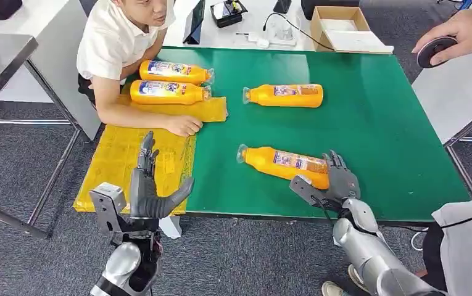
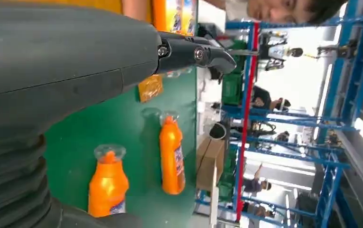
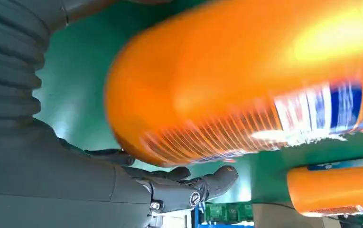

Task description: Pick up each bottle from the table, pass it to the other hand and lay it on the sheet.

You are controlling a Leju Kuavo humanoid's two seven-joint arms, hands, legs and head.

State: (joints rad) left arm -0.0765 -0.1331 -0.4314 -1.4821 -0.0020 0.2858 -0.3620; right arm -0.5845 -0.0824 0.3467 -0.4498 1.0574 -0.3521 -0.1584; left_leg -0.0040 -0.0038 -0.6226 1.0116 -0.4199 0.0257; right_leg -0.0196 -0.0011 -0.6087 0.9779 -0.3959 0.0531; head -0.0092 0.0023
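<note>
Two bottles (image 1: 173, 81) on the sheet (image 1: 131, 161) at table's left, two more bottles (image 1: 282, 128) on the table (image 1: 375, 123) to the right

my left hand (image 1: 147, 185) and right hand (image 1: 335, 184): dark grey fingers and thick grey thumbs on grey ribbed wrist covers, small screws at the finger hinges. my forearms are rounded silver shells; a thin black cable runs beside the right wrist.
</note>
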